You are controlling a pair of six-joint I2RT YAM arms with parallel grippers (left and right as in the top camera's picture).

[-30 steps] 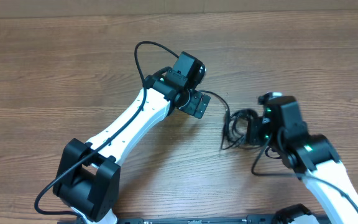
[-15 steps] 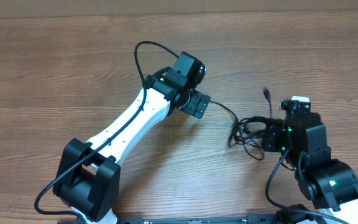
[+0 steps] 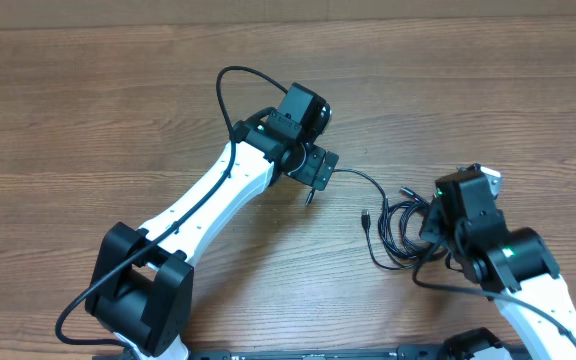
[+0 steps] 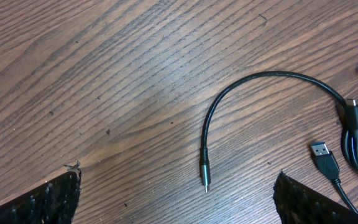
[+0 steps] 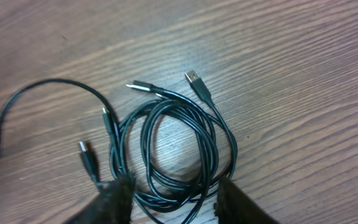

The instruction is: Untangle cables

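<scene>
The cables [image 3: 400,232] lie as a loose coil of thin black cords on the wood table, right of centre. One strand [image 3: 363,178] runs left from the coil towards my left gripper [image 3: 315,172]. Its silver-tipped plug [image 4: 204,175] rests on the table between that gripper's wide-open fingers [image 4: 45,202], touching neither. My right gripper [image 5: 174,202] hovers over the near edge of the coil [image 5: 179,140] with its jaws apart. Cable loops pass between the fingertips on the table, not pinched. A USB plug [image 5: 195,79] and other plug ends stick out of the coil.
The bare wood-grain table [image 3: 88,110] stretches to the left and back. The left arm's white link [image 3: 208,200] crosses the middle. The right arm [image 3: 528,280] fills the lower right corner. A thicker black wire [image 3: 230,85] loops above the left wrist.
The right jaws have gone from shut to apart and the coil now lies loose. The right arm pulled the coil rightward, then came back slightly left. The left arm stayed put.
</scene>
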